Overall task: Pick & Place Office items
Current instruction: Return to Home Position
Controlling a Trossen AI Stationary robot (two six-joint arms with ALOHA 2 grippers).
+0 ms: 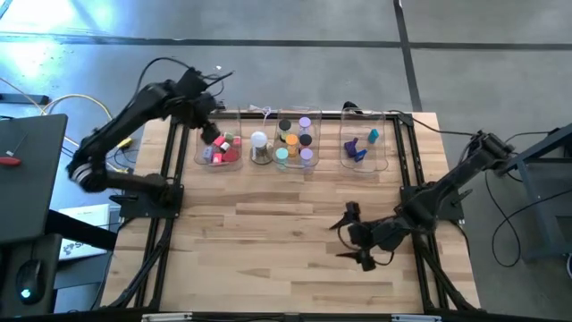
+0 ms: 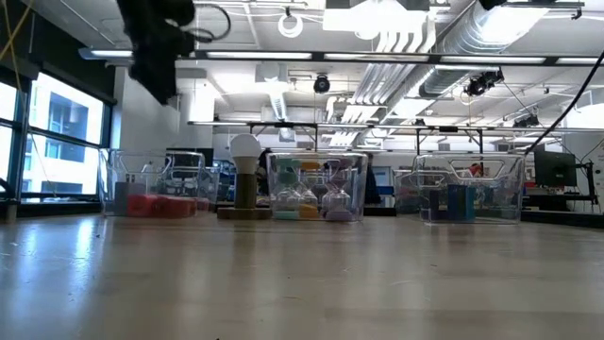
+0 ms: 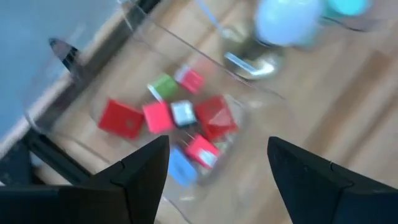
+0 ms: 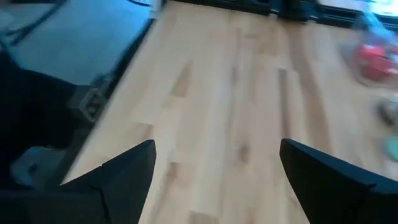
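Observation:
The office items lie sorted in three clear bins along the table's far edge. Red, pink and green blocks (image 1: 223, 148) fill the left bin (image 3: 180, 118). Orange, teal, black and purple cylinders (image 1: 295, 140) sit in the middle bin. Blue and teal pieces (image 1: 361, 145) are in the right bin. My left gripper (image 1: 207, 131) hovers above the left bin, open and empty (image 3: 217, 163). My right gripper (image 1: 353, 234) hangs open over bare wood near the table's right side (image 4: 216, 165).
A white dome on a silvery base (image 1: 260, 148) stands between the left and middle bins. A black frame (image 1: 409, 170) runs along the table's sides. The wooden middle and near part of the table (image 1: 268, 250) holds nothing. A dark desk stands off the table's left.

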